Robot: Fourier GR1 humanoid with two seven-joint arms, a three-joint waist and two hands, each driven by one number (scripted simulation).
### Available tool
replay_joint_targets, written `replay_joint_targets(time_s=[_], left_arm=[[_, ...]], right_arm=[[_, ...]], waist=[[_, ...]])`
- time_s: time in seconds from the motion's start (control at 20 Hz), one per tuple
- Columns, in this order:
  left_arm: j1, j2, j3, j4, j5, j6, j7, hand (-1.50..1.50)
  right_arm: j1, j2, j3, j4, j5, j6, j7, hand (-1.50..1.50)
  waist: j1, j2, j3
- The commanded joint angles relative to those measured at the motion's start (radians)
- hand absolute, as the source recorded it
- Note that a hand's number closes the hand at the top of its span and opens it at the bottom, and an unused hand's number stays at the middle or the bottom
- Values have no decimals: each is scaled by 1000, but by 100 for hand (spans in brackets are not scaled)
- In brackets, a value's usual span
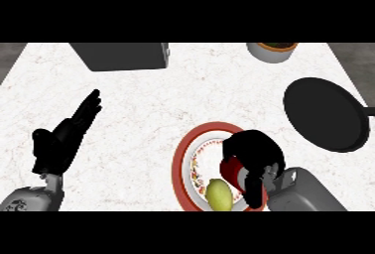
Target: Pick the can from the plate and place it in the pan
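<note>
Scanning the pale marbled counter from the left: at the far edge, a dark grey box, closed on top, contents hidden. Near and just right of centre, a red-rimmed plate with a patterned white inside, holding a yellow-green fruit at its near edge and, over its right half, the red can, mostly covered by fingers; resting on the plate or raised off it, cannot tell. Farther right at the far edge, a small grey pot with an orange lip and something dark inside, cut off at the top. Far right, at mid depth, the black pan, well apart from the plate, showing only its bare dark bottom, handle running off the right edge. Then the hands. Left hand at the left, well apart from the plate, fingers straight and released, pointing far and slightly right, touching nothing, grey forearm entering from the near left corner. Right hand over the plate's right side, fingers and thumb curled round the can and grasping it, grey forearm coming in from the near right, slanting toward the centre.
</note>
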Motion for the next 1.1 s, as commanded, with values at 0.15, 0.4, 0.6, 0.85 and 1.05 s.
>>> replay_joint_targets(time_s=[0.15,0.4,0.6,0.85,1.05], left_arm=[[57,19,27,-1,3,-1,-21,0],[50,6,25,-7,2,7,-17,0],[41,4,16,-38,-1,1,-4,0],[12,-13,14,15,-2,-13,-31,0],[17,-15,-12,-17,-31,-18,-28,0]], right_arm=[[241,-167,14,-459,145,-259,-143,150],[334,-256,-65,-726,272,-429,-208,150],[549,-318,-125,-910,280,-518,-259,150],[749,-302,-268,-791,230,-760,-426,150],[804,-249,-406,-647,65,-877,-581,150]], waist=[[-47,-13,3],[-48,-7,3],[-25,3,2],[-5,13,2],[24,18,2]])
